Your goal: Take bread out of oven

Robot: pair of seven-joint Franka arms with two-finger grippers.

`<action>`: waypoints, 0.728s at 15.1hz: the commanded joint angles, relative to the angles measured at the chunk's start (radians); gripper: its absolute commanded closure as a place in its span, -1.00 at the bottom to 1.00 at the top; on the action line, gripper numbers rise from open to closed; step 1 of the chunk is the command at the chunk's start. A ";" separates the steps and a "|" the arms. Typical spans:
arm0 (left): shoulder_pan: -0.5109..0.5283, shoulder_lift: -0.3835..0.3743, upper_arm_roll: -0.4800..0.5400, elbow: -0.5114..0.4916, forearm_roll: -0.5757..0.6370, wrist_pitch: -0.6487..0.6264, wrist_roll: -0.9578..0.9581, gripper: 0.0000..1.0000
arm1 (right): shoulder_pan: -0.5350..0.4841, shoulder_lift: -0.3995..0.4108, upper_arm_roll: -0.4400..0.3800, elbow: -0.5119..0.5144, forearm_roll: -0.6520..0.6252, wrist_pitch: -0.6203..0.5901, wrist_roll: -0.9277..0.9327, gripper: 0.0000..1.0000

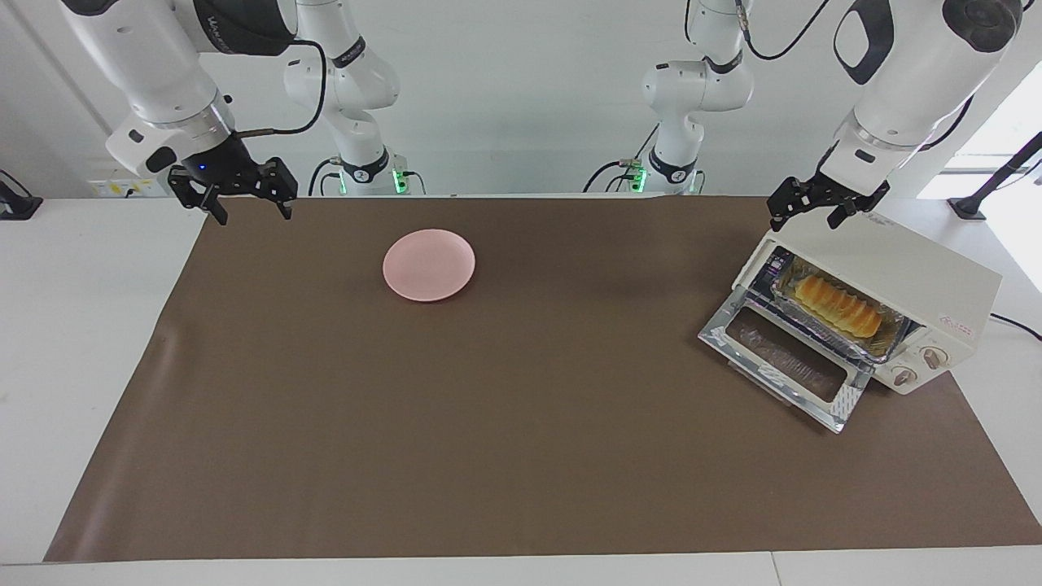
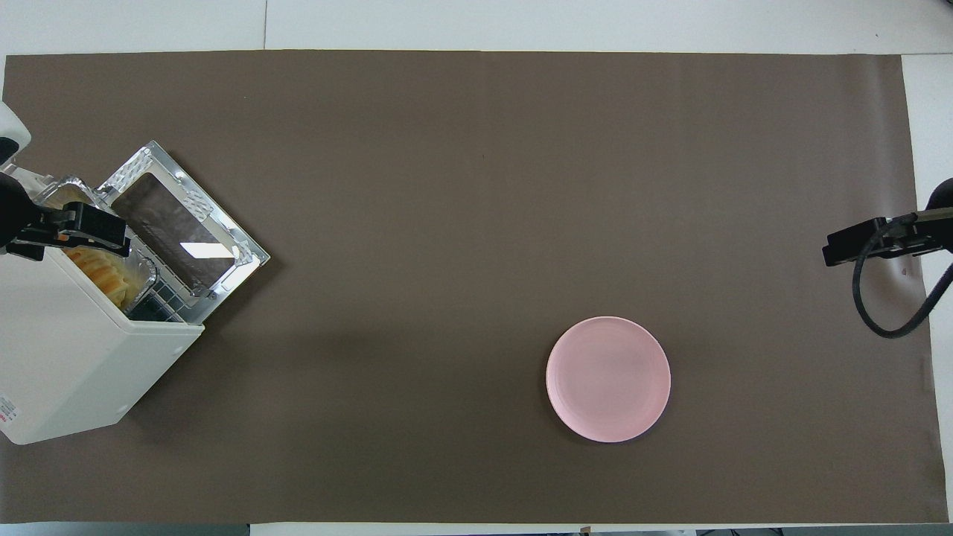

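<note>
The cream-white oven stands at the left arm's end of the table with its glass door dropped open. Inside, the golden ridged bread lies in a crinkled foil tray on the rack. From overhead, only part of the bread shows past the oven top. My left gripper hangs open just above the oven's top front edge, touching nothing. My right gripper waits open in the air over the mat's edge at the right arm's end, holding nothing.
A round pink plate lies on the brown mat, toward the right arm's end and near the robots; it is also seen from overhead. The oven's two knobs face outward beside the open door.
</note>
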 commanded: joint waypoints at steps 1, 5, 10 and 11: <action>0.013 -0.010 -0.007 -0.014 0.008 0.005 0.009 -1.00 | -0.008 -0.020 0.000 -0.017 0.018 0.000 -0.021 -1.00; 0.011 -0.012 -0.007 -0.006 0.008 -0.006 0.017 -1.00 | -0.008 -0.020 0.000 -0.017 0.020 -0.001 -0.021 -1.00; 0.016 -0.007 0.001 0.000 0.007 -0.012 -0.015 -1.00 | -0.008 -0.020 0.002 -0.017 0.018 -0.001 -0.021 -1.00; 0.014 -0.001 0.001 0.003 0.007 -0.008 -0.022 -1.00 | -0.008 -0.020 0.000 -0.017 0.020 -0.001 -0.021 -1.00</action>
